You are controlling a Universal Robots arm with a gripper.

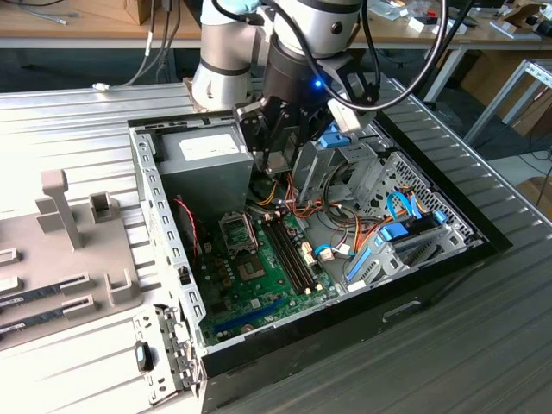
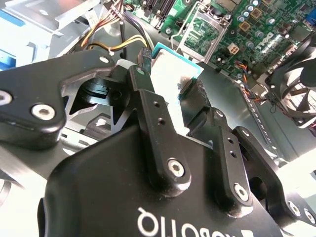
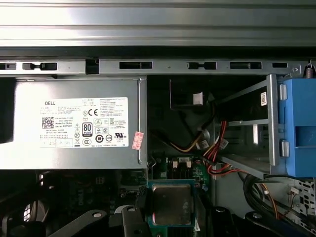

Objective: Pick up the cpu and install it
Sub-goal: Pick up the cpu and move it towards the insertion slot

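My gripper (image 1: 274, 162) hangs inside the open computer case (image 1: 164, 259), just beside the grey power-supply box (image 1: 207, 159). It is shut on the cpu (image 3: 171, 204), a small square chip with a silver-grey metal top and a green rim. In the second wrist view the cpu (image 2: 170, 74) sits edge-on between my two black fingers (image 2: 143, 94). The dark socket frame (image 1: 239, 231) lies on the green motherboard below and toward the exterior view's left of the gripper. That socket frame (image 2: 200, 32) stands flipped up in the second wrist view, and the cpu is held above the board, apart from it.
Black memory slots (image 1: 289, 250) run beside the socket. Orange, red and yellow cables (image 3: 212, 148) hang near the gripper. A blue drive bracket (image 3: 298, 128) and metal drive cage (image 1: 362, 168) stand close by. A grey fixture (image 1: 69, 250) lies outside the case on the exterior view's left.
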